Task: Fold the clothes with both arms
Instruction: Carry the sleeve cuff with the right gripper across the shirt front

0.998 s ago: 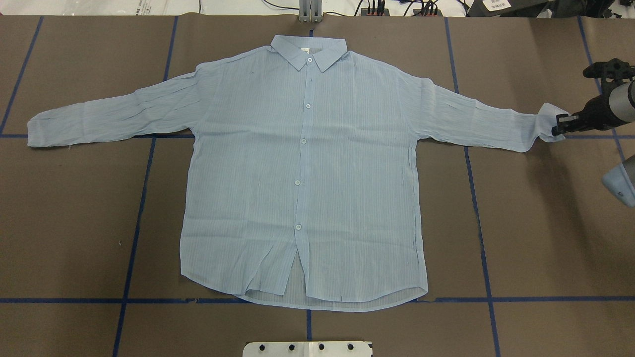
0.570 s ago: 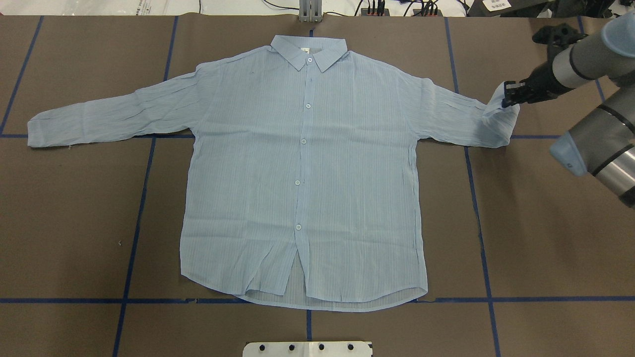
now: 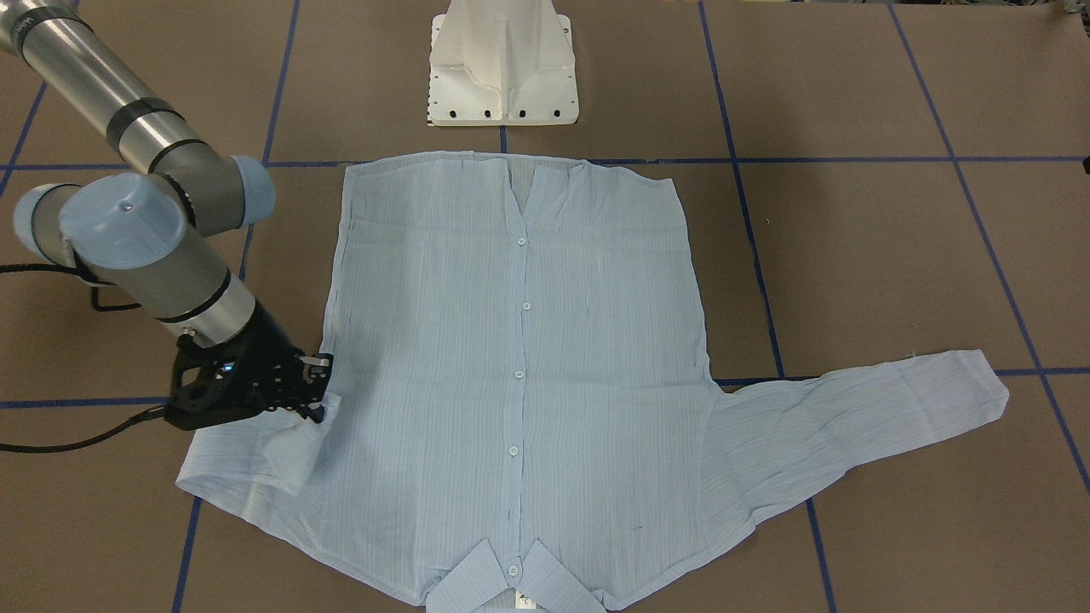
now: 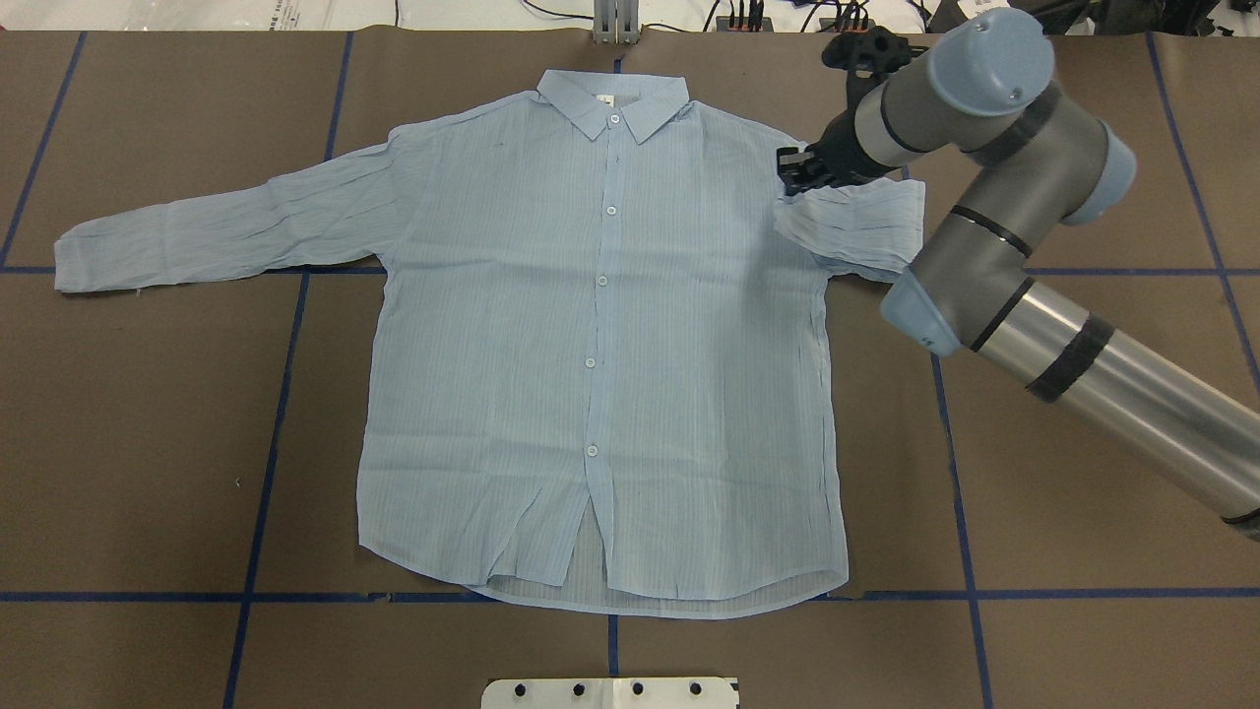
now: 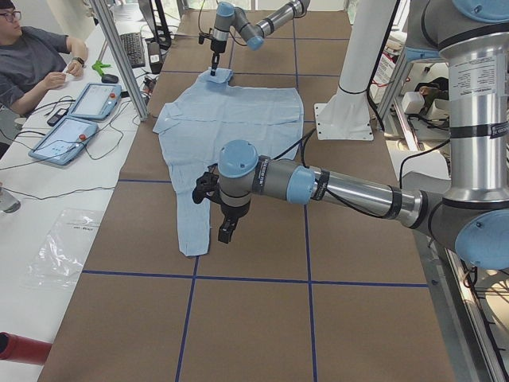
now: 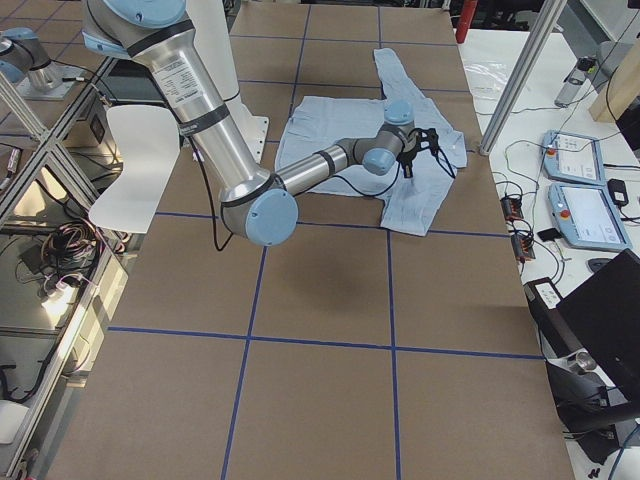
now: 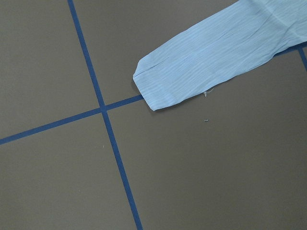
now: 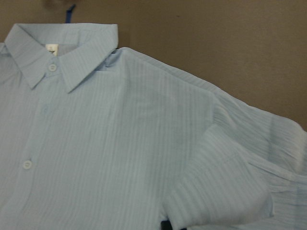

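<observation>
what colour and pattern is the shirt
The shirt is pale blue, finely striped; clearest in right wrist view.

You are seeing the shirt (image 4: 600,345) lying flat on the table (image 4: 1083,443), hem toward the base (image 4: 610,692). Its right sleeve (image 4: 866,222) is lying doubled inward, cuff at the right gripper (image 4: 792,169).

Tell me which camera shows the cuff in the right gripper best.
The right wrist-mounted view: the cuff fills its lower right, stripes and fold sharp. Overhead, the right gripper holds it by the shoulder of the shirt; front-facing shows it folded back at the gripper; the side views show it tiny; the left wrist misses it.
</observation>
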`<state>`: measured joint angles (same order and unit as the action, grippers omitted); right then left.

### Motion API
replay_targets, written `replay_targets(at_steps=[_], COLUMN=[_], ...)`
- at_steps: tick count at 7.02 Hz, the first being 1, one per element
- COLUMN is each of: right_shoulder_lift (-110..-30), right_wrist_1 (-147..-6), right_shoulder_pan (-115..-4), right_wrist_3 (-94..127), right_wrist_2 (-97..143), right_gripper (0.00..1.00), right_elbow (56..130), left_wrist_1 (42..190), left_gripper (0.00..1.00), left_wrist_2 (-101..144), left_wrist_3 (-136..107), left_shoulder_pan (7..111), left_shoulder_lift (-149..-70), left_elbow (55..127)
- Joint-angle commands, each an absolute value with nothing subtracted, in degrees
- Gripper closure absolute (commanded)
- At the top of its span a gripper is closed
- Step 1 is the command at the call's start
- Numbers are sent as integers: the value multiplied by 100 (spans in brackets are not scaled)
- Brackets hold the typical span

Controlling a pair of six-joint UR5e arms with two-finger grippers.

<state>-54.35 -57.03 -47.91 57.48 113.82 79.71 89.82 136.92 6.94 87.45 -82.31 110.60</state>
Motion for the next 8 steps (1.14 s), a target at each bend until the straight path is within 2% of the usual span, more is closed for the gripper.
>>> replay_targets(at_steps=[1, 6, 7, 8], right_shoulder_lift=[-4601, -3262, -3235, -3173], right_wrist_1=[-5695, -5695, -5695, -5739], right_shoulder_pan=[-4081, -3069, -2998, -2849], right_wrist_3=[5835, 5854, 5897, 5958], right_wrist_2=[10350, 9117, 9097, 8740], right_gripper=[100, 100, 62, 1], right_elbow=[7614, 6514, 6504, 6452], left_wrist_1=[8982, 9000, 9122, 9349], left_gripper=[0, 0, 0, 0], left_wrist_2=[13693, 13693, 13693, 13693], left_wrist_3=[694, 694, 694, 694], left_shoulder_pan=[8745, 8745, 8745, 8745], left_shoulder_lift=[-8227, -8227, -8227, -8227], left_elbow=[11048, 10846, 10767, 10610])
